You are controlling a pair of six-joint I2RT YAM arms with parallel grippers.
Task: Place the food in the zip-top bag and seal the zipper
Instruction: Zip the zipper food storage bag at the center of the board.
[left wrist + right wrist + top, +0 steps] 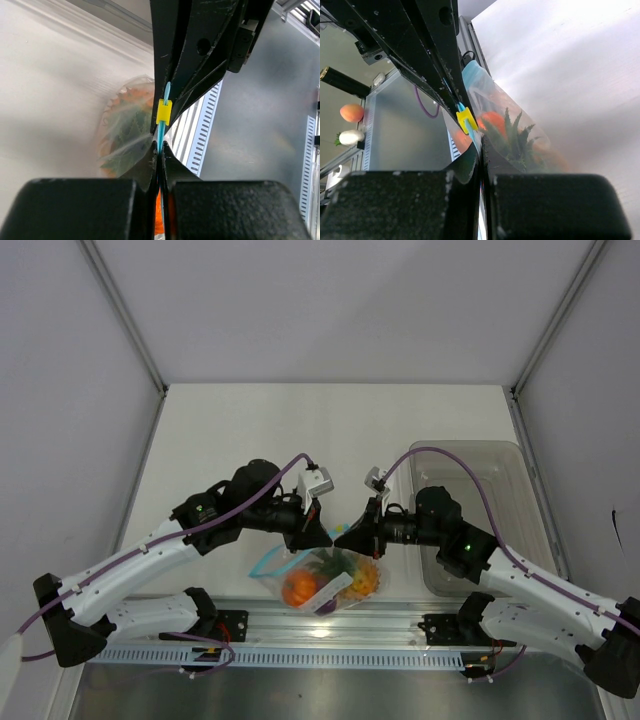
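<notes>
open tabletop (330,430) far side, bin (500,480) blocking right, zip-top bag (280,575) centre

Inventory, counted by kind
- Robot arms: two, left arm (150,555) and right arm (520,575)
- End effectors: two, left end effector (318,535) and right end effector (346,537), each with two fingers
- Purple cables: two, one along each arm
- Bench (250,430): one
- Zip-top bag (278,573): one
- Zipper (161,135), teal-blue strip: one
- Yellow slider (163,111) on that strip: one
- Grey translucent bin (520,500): one
- Food inside the bag: one pineapple (368,580) with one green crown; one round orange piece (300,587); any further pieces cannot be counted through the crinkled plastic
- Small items at the left edge of the right wrist view: two, one peach-orange item (351,112) and one white item (350,137) with a green tip
</notes>
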